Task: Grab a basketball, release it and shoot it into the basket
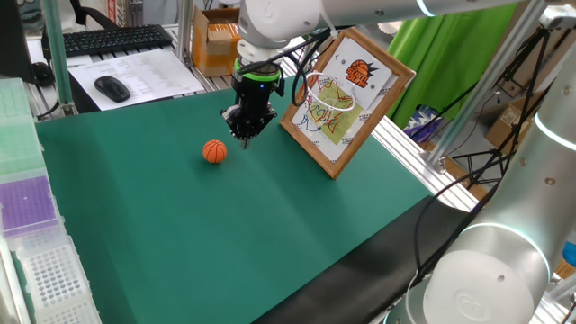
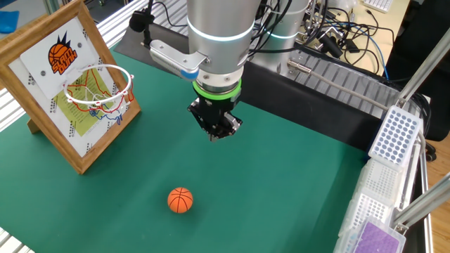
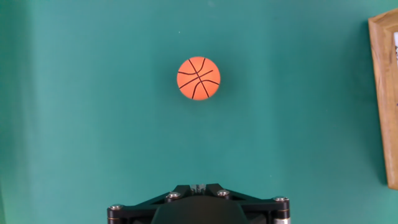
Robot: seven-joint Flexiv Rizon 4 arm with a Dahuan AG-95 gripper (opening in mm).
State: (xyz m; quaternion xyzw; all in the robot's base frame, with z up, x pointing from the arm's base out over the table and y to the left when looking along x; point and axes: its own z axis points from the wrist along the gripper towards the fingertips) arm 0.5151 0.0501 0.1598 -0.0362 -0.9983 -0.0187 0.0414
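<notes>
Since the basketball (image 1: 214, 151) lies free on the green mat (image 1: 180, 234), the gripper (image 1: 245, 132) hovers nearby, apparently lining up, jaw state unclear.

The table is seen by one fixed view from high up at one long side, looking down and across the green mat (image 1: 225, 234), with the basket (image 1: 326, 95) at about two o'clock and a keyboard (image 1: 106, 39) at eleven o'clock. The same mat (image 2: 281, 190) is viewed by the other fixed view from roughly the opposite side, somewhat nearer, so the basket (image 2: 98, 88) is placed at ten o'clock. Both views share the mat, the basket, the basketball (image 1: 214, 151) (image 2: 180, 199) and the gripper (image 1: 245, 126) (image 2: 218, 128). The hand view is aimed straight down, close to the mat; the basketball (image 3: 198, 78) is seen at twelve o'clock, and a wooden edge, probably the board's frame (image 3: 384, 99), at three o'clock.
</notes>
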